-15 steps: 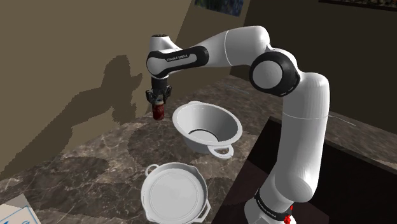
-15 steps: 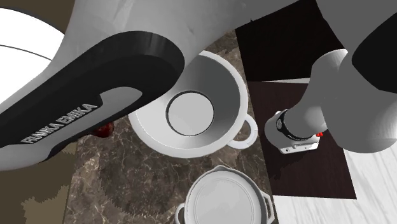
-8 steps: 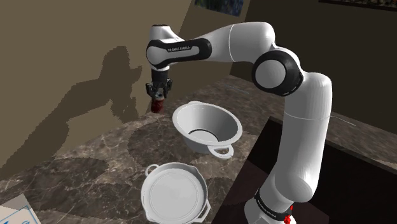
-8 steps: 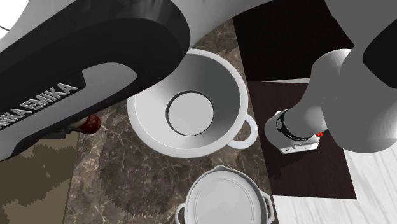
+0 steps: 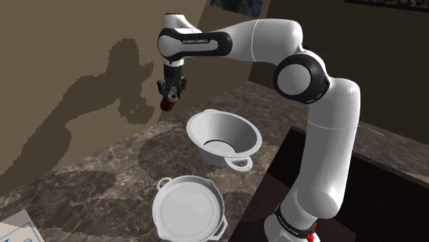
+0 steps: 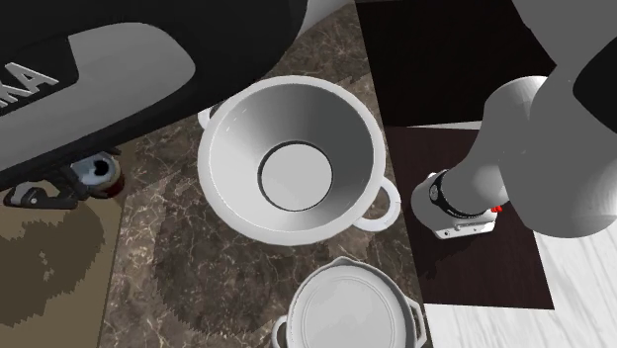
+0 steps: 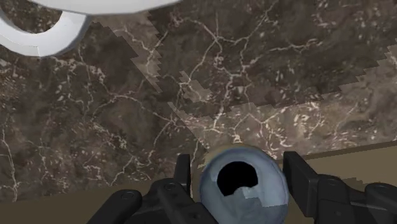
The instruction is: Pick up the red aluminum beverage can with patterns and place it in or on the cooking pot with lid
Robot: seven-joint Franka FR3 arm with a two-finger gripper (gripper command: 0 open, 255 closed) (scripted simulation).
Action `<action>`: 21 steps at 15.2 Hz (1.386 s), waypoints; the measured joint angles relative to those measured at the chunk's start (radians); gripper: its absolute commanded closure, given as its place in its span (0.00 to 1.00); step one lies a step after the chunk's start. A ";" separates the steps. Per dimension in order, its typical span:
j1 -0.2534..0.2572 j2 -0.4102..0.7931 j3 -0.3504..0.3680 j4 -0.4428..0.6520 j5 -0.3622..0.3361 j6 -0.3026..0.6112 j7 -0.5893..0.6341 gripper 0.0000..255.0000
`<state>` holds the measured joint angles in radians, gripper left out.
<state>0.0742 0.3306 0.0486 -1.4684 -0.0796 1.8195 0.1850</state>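
The gripper point(image 5: 170, 95) is clenched on the red beverage can point(image 5: 167, 105), holding it in the air over the dark marble bench point(image 5: 103, 172), just beside the white bowl and higher than its rim. The lid point(image 5: 189, 210) lies on the cooking pot near the bowl.

Dark veined marble counter point(image 5: 103, 172) beneath a shadowed tan wall point(image 5: 62, 62).
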 measured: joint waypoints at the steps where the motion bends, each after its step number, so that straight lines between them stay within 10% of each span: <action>1: 0.000 0.001 0.000 0.013 0.000 -0.012 0.000 1.00; 21: 0.005 0.032 0.000 0.325 0.001 -0.293 -0.018 1.00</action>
<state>0.0793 0.3628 0.0489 -1.1433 -0.0788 1.5262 0.1666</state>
